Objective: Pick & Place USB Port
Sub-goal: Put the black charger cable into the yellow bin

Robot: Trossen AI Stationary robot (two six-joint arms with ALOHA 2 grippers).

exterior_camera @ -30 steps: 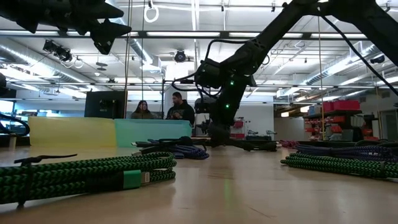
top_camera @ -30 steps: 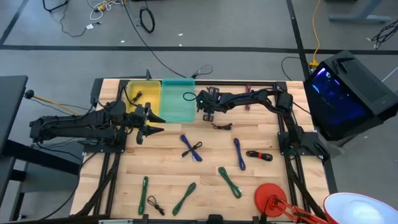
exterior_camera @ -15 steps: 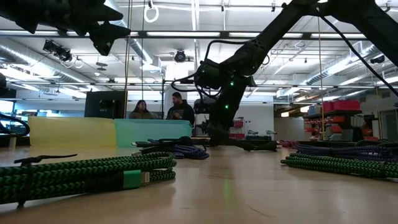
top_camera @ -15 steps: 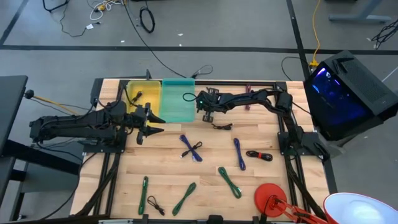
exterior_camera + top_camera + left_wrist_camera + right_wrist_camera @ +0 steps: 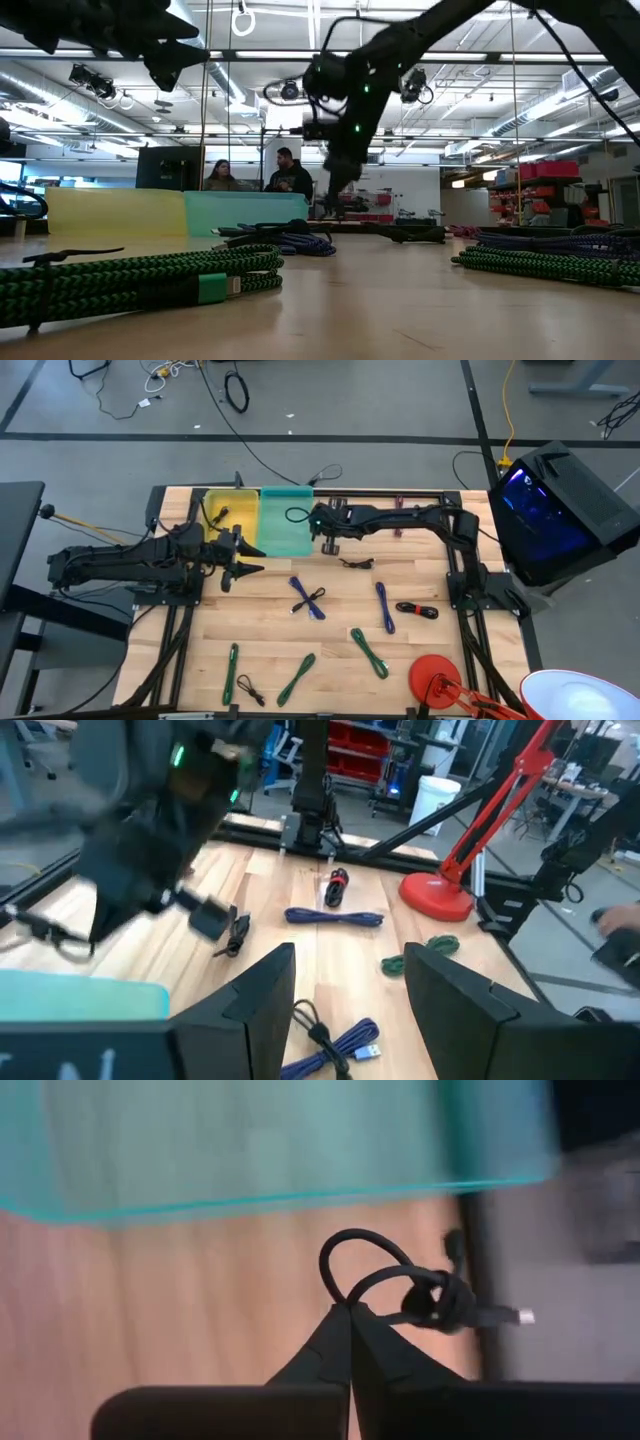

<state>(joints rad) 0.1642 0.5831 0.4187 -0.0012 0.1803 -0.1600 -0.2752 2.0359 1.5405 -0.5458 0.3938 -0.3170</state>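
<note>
1. Looking down in the high view: right gripper (image 5: pixel 322 532) sits at the teal bin's (image 5: pixel 283 532) right edge, a thin black cable (image 5: pixel 296 514) looping from it over the bin; left gripper (image 5: pixel 243 559) waits beside the yellow bin (image 5: pixel 218 507).
2. Low view: right arm raised above the table (image 5: pixel 400 300); green cable (image 5: pixel 150 275) lies in front.
3. Left wrist view: own fingers (image 5: pixel 262 990) parted, nothing between; blue cable (image 5: pixel 335 917) beyond.
4. Right wrist view: fingertips (image 5: pixel 335 1342) pinched together on the cable's loop; teal bin behind.
</note>
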